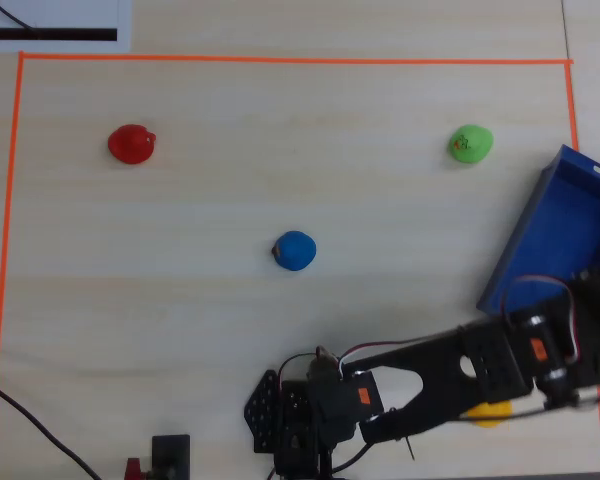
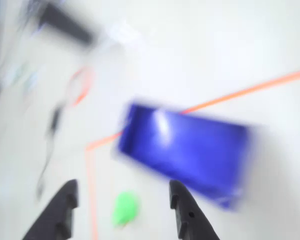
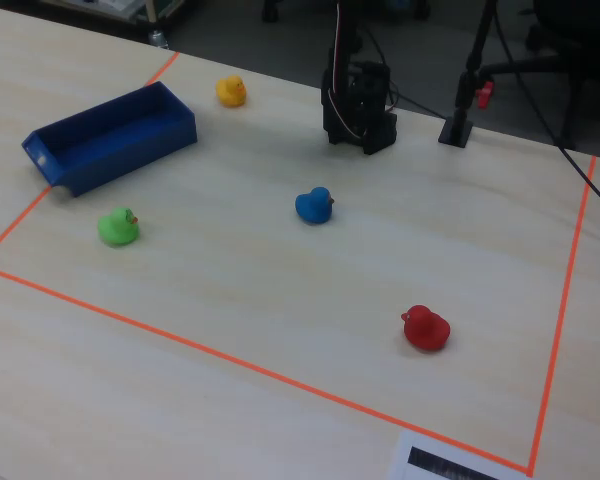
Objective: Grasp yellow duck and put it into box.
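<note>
Claw hangs spread and empty, yellow duck beside box.

Arm stretches from its base at six o'clock out toward four o'clock; the yellow duck peeks from under it; the box sits at three o'clock; green duck at two, red duck at ten, blue duck near centre.
</note>
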Controlling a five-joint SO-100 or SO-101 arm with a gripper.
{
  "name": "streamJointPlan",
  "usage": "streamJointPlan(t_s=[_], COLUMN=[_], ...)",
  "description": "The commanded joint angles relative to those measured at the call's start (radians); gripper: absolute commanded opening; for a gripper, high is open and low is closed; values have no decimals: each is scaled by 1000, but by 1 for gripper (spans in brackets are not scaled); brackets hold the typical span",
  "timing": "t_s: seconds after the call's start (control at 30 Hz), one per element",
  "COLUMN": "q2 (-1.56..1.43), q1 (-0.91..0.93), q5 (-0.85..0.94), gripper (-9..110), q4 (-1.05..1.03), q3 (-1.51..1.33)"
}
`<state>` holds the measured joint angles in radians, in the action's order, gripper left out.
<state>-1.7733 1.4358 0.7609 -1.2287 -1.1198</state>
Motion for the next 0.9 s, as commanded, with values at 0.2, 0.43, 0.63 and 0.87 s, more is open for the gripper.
streamJointPlan(t_s=[0.2, 0.43, 0.63, 0.87], q2=[-264, -353, -244, 25], q1=[400, 403, 453, 531], q5=[273, 267, 256, 296], gripper=[36, 44, 45, 49], q4=[-103, -190, -77, 75], q3=[-695, -910, -936, -782])
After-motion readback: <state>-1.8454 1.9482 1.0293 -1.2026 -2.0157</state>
